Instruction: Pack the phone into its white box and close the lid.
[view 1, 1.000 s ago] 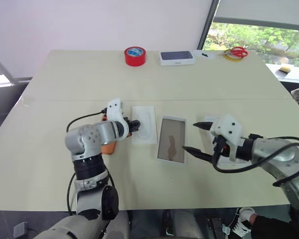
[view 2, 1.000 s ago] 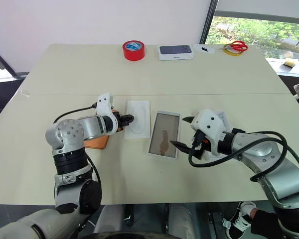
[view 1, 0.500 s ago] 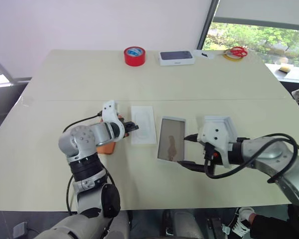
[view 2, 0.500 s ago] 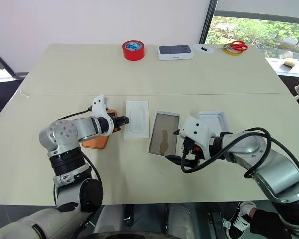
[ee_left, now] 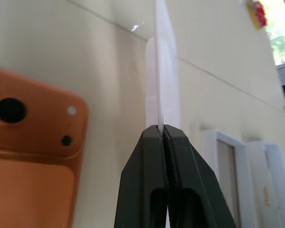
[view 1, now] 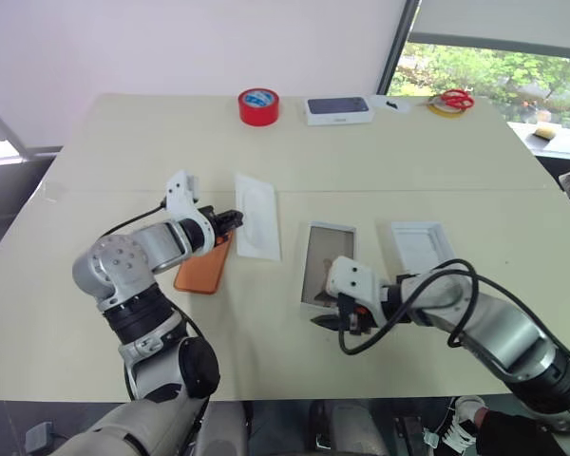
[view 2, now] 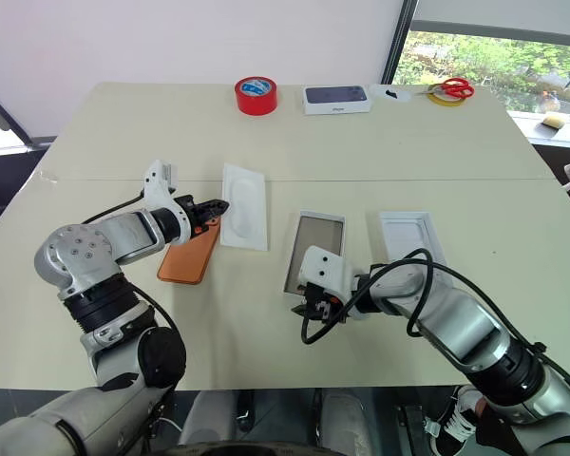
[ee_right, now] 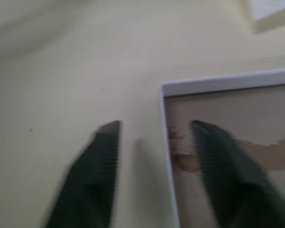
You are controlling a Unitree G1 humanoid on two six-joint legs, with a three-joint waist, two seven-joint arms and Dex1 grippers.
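Two grips: my left gripper pinches the flat white oval-marked insert, keeping it off the slim orange phone; right gripper, jaws apart, straddles the shallow white cardboard box wall to steady it.

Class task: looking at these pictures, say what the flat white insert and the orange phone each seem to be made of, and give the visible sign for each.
The flat white insert: probably thin card or moulded pulp, matte; it looks sheet-thin edge-on where the left gripper pinches it. The phone: likely glass or metal, satin orange; smooth, even back with a raised camera block, though the look leaves it open.
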